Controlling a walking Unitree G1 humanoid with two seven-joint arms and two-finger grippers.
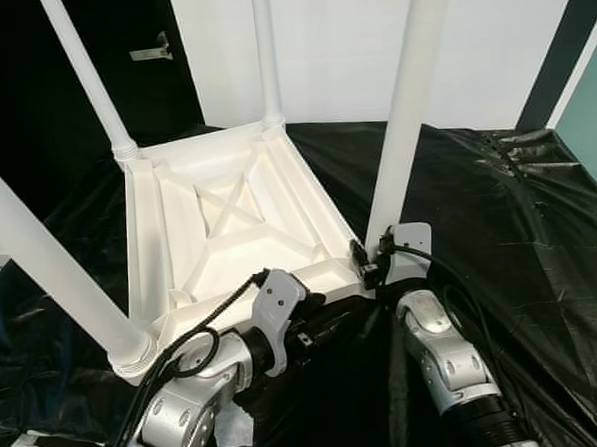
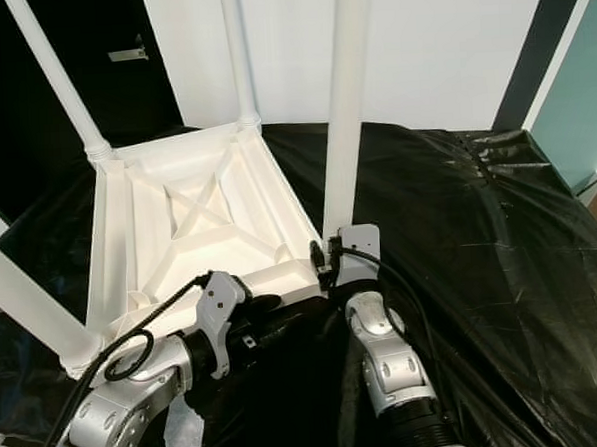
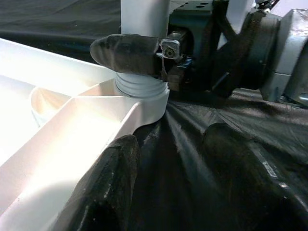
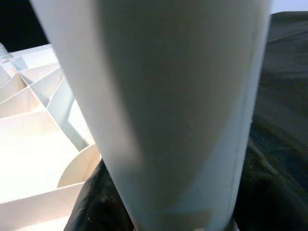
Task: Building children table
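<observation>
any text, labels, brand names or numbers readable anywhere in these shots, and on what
None: no readable text in any view.
The upside-down white table top and its white legs, such as the one held by the right gripper, are plain, with no print.
The black plastic sheet carries no markings.
The left gripper and silver arms show no legible label.

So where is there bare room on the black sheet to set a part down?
Free: the black sheet to the right of the upturned table top. Crowded: the near right corner, where the right gripper clasps the leg and the left gripper sits at the near edge.
</observation>
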